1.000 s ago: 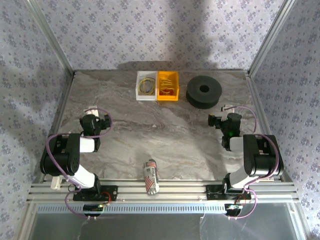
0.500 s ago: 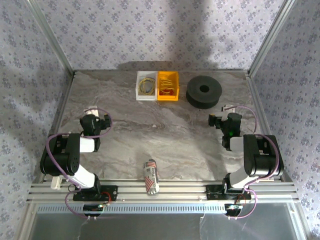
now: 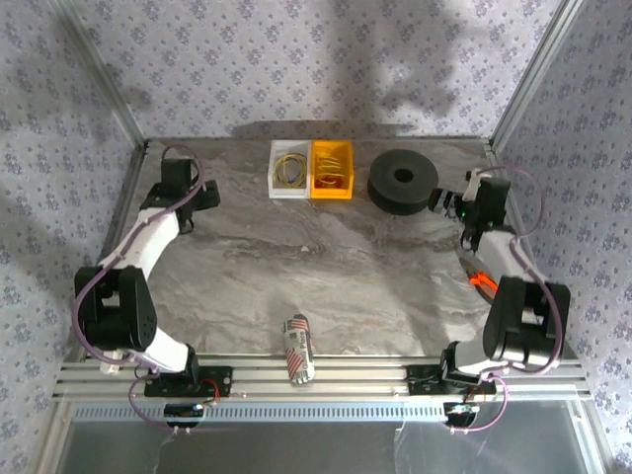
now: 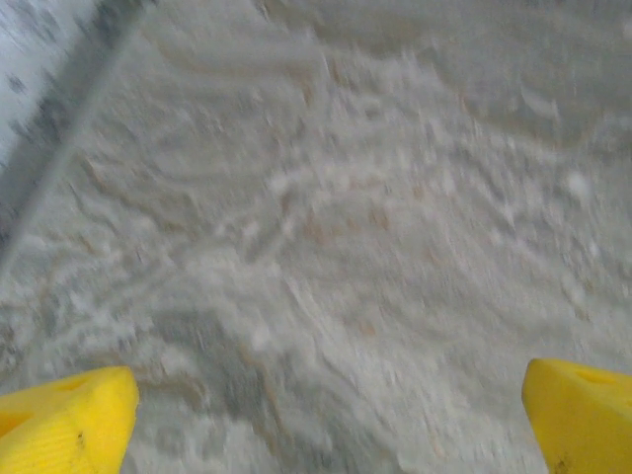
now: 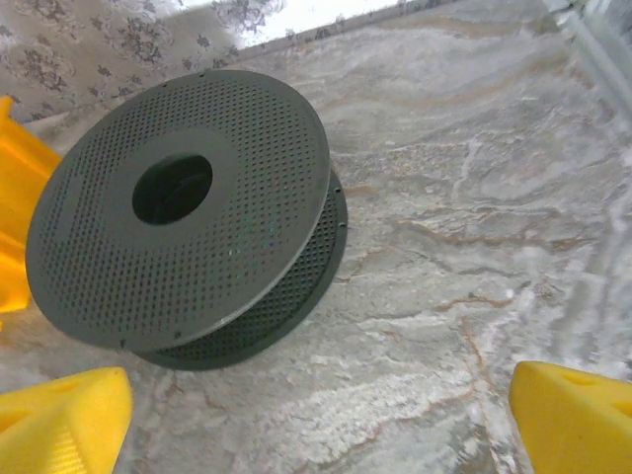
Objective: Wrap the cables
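Left gripper (image 4: 324, 420) spread wide over blurred, apparently marble table (image 4: 326, 217).

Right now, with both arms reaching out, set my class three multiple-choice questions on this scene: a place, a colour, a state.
1. Where does the black spool lie?
A. right of the yellow bin
B. at the near edge
C. in a gripper

2. What colour is the cable loop in the white bin?
A. blue
B. green
C. yellow

3. How do the right gripper's jaws stand?
A. shut on the spool
B. open and empty
C. shut on a cable

Answers:
1 A, the top view shows it beside that bin.
2 C, the loop looks yellow against the white.
3 B, the right wrist view shows them wide apart, the spool ahead untouched.
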